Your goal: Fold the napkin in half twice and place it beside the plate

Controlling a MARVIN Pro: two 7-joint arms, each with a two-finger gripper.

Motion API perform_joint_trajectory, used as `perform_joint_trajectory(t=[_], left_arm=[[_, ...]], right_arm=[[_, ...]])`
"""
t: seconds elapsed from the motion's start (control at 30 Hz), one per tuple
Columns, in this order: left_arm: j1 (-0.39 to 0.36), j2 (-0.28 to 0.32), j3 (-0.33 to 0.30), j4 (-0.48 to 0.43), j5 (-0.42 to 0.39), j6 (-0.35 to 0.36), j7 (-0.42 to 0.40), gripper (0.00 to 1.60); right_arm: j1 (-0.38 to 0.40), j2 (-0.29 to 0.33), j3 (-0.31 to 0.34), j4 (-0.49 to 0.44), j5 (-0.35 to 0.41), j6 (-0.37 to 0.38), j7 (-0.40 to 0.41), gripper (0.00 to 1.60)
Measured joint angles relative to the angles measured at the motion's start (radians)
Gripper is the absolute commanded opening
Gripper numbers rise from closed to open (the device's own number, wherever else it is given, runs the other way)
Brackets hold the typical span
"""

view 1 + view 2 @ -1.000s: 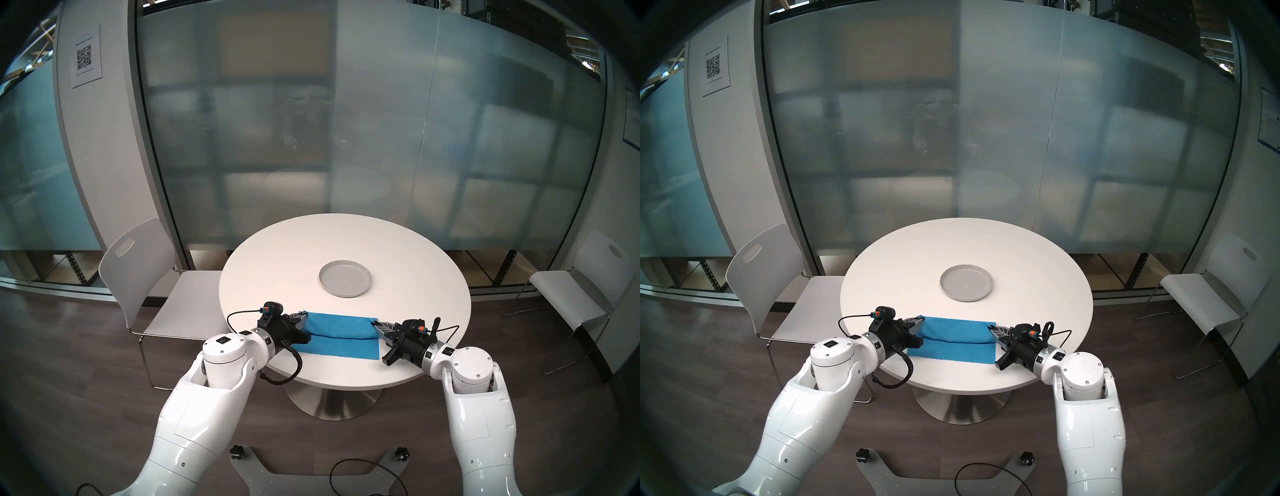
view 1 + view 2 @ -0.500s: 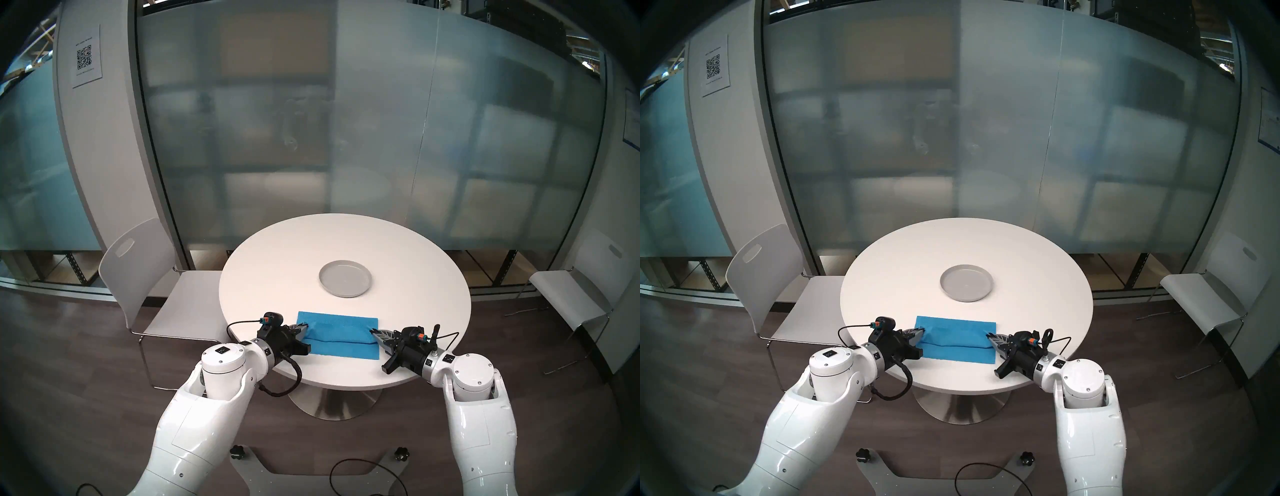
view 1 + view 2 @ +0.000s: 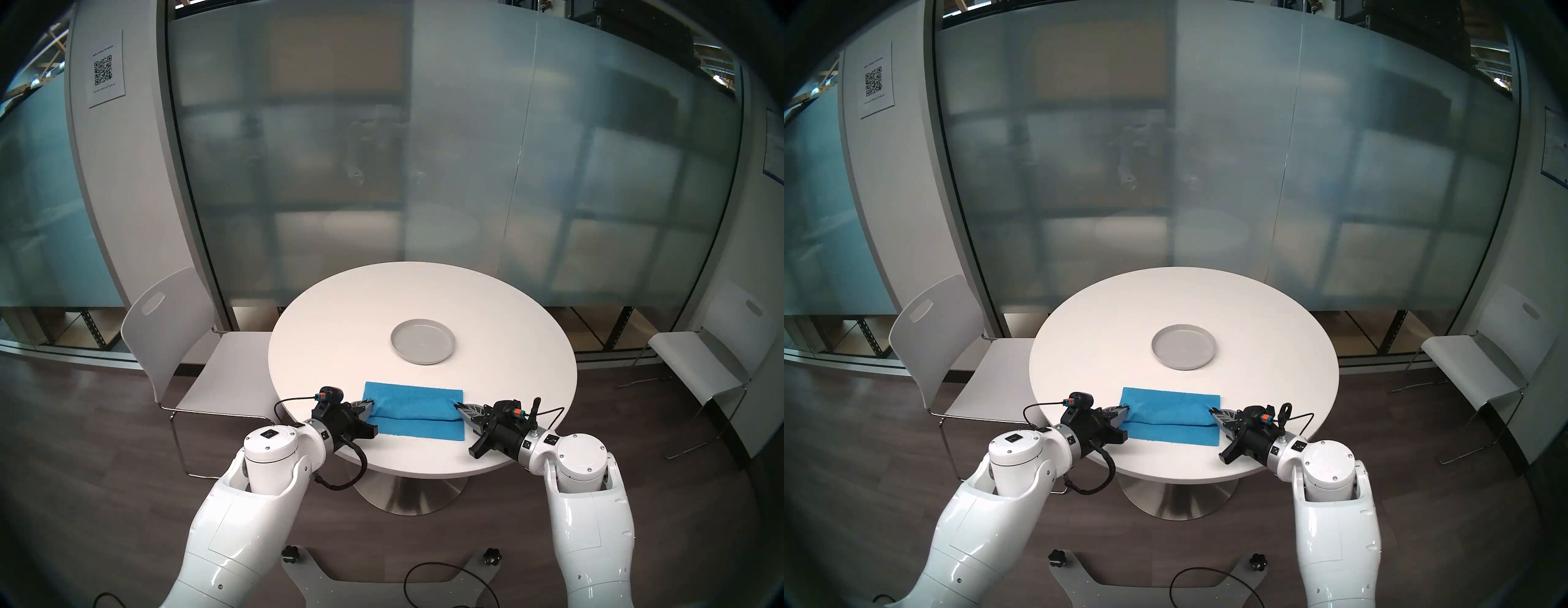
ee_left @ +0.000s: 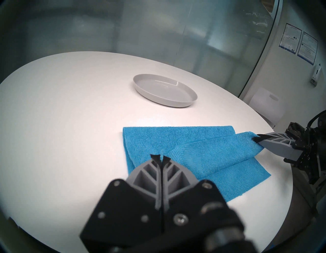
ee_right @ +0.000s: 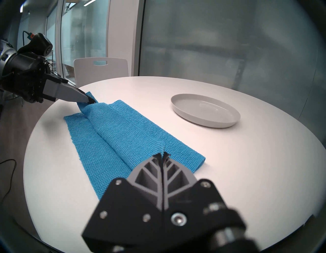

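Observation:
The bright blue napkin (image 3: 413,409) (image 3: 1172,409) lies on the near part of the round white table (image 3: 339,331), its far part doubled back toward me over the near part. My left gripper (image 3: 372,402) (image 4: 161,157) is shut on the left corner of that upper layer. At the other end, my right gripper (image 3: 457,405) (image 5: 163,155) is shut on the right corner. The held edge hangs slightly above the lower layer, whose near strip stays uncovered. The light-grey plate (image 3: 423,342) (image 4: 164,90) (image 5: 204,110) sits empty beyond the napkin, apart from it.
A white chair (image 3: 169,339) stands at the table's left and another chair (image 3: 700,365) off to the right. A frosted glass wall (image 3: 424,170) runs behind the table. A black cable (image 3: 449,586) lies on the floor by my base.
Both grippers have carried the napkin's held edge toward me and lower. The far fold has settled flat on the table and more of the near layer is covered.

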Motion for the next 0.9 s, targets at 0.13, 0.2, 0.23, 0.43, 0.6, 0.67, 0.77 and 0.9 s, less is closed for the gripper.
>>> perform_joint_trajectory(t=[0.13,0.2,0.23,0.43,0.6,0.67,0.77,0.9], left_arm=[[0.005,-0.001,-0.004,-0.004,-0.004,0.000,0.001,0.23],[0.007,-0.001,-0.006,-0.004,-0.006,0.000,0.000,0.23],[0.008,-0.001,-0.007,-0.004,-0.007,0.001,0.000,0.23],[0.014,-0.001,-0.008,-0.007,-0.010,0.003,-0.005,0.16],[0.019,-0.001,-0.008,-0.010,-0.011,0.004,-0.009,0.06],[0.022,-0.001,-0.009,-0.014,-0.012,0.005,-0.011,0.00],[0.029,-0.001,-0.009,-0.023,-0.014,0.007,-0.013,0.00],[0.037,-0.001,-0.008,-0.034,-0.016,0.011,-0.015,0.00]], right_arm=[[-0.009,-0.001,0.002,-0.005,0.000,0.001,0.002,0.08],[-0.013,-0.002,0.002,-0.006,0.000,0.002,0.003,0.07],[-0.015,-0.002,0.003,-0.007,0.000,0.002,0.003,0.07],[-0.025,-0.004,0.004,-0.010,-0.001,0.005,0.005,0.06],[-0.029,-0.006,0.005,-0.015,-0.001,0.006,0.005,0.03],[-0.031,-0.007,0.005,-0.018,-0.001,0.006,0.005,0.01],[-0.035,-0.009,0.006,-0.025,-0.001,0.005,0.005,0.01],[-0.039,-0.010,0.007,-0.033,-0.001,0.004,0.006,0.00]])
